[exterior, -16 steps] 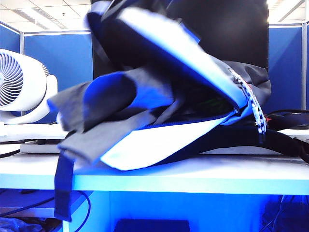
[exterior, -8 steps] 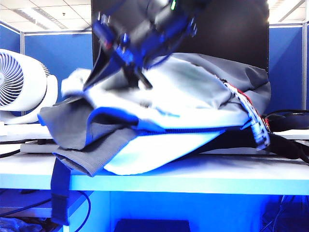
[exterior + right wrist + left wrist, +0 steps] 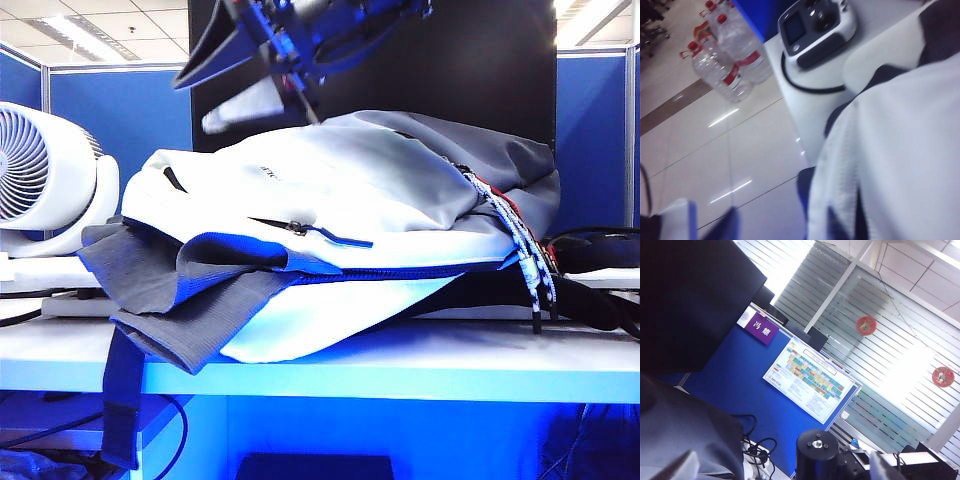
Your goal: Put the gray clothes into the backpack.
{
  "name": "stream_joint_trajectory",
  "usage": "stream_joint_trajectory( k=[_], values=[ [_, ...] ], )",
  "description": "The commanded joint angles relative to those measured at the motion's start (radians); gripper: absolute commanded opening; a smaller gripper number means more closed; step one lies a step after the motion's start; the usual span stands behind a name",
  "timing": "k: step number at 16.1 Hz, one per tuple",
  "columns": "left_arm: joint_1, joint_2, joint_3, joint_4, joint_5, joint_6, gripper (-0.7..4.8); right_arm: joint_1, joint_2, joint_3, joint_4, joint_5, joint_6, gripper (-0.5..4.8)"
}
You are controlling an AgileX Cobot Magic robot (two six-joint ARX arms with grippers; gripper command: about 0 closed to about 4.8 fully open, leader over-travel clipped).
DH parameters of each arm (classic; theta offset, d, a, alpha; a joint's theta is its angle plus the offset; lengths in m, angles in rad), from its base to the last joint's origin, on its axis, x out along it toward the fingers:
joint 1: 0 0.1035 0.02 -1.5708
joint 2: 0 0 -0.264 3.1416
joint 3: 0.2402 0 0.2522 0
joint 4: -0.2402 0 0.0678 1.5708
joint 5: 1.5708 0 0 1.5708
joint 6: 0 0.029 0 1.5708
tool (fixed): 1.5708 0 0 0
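Observation:
The white and light-gray backpack (image 3: pixel 360 190) lies flat on the table with its flap down. The gray clothes (image 3: pixel 160 275) stick out of its opening on the left and sag over the table edge. Above the backpack's left part hovers my right gripper (image 3: pixel 195 103), open, with nothing between its fingers. In the right wrist view the backpack's white fabric (image 3: pixel 905 150) lies just beside the right gripper (image 3: pixel 782 225). My left gripper (image 3: pixel 782 467) is open and empty, pointing up past the backpack's darker gray panel (image 3: pixel 680 430). I cannot find it in the exterior view.
A white fan (image 3: pixel 45 180) stands at the table's left end. Black straps and cables (image 3: pixel 595 245) lie at the right behind speckled cords (image 3: pixel 525 245). A strap (image 3: pixel 122 400) hangs off the front edge. Water bottles (image 3: pixel 725 55) stand on the floor.
The backpack flap, held high a second ago, has dropped flat over the opening. My right gripper has let go of it, opened and risen to the upper left.

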Motion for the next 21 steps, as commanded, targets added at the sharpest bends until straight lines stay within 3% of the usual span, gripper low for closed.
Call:
stream_joint_trajectory(
  k=[1,3,4,7,8,9,10,12,14,17,21],
  values=[
    [0.000,-0.008,0.003,0.028,0.001,0.000,4.79,-0.006,0.000,0.002,0.014,0.016,-0.003,1.88],
    [0.027,-0.018,0.003,0.028,0.003,-0.019,4.79,-0.014,-0.032,0.002,0.001,0.012,-0.003,1.63],
    [0.032,-0.033,0.002,0.029,0.012,-0.019,4.79,-0.023,-0.068,0.002,-0.013,0.014,-0.003,0.16],
    [0.070,-0.089,0.002,0.029,0.052,-0.009,4.79,-0.039,-0.204,0.002,-0.080,0.097,-0.014,-0.05],
    [0.092,-0.130,0.000,0.029,0.088,-0.007,3.28,-0.045,-0.292,0.002,-0.137,0.207,-0.056,-0.05],
    [0.109,-0.172,0.000,0.029,0.108,-0.007,1.20,-0.053,-0.380,0.002,-0.194,0.333,-0.091,-0.05],
    [0.124,-0.206,0.000,0.029,0.116,-0.005,0.02,-0.053,-0.447,0.000,-0.237,0.432,-0.104,-0.05],
    [0.165,-0.290,-0.006,0.028,0.102,-0.002,-0.05,-0.056,-0.566,-0.002,-0.306,0.547,-0.110,-0.05],
    [0.237,-0.429,-0.058,0.026,0.012,-0.003,-0.05,-0.086,-0.716,-0.002,-0.358,0.568,-0.114,-0.05],
    [0.433,-0.706,-0.233,0.024,-0.082,0.002,-0.05,-0.114,-0.922,-0.006,-0.369,0.627,-0.104,-0.05],
    [0.494,-0.950,-0.551,0.023,-0.169,-0.006,-0.05,-0.113,-1.095,-0.054,-0.393,0.668,-0.066,-0.05]
  ],
)
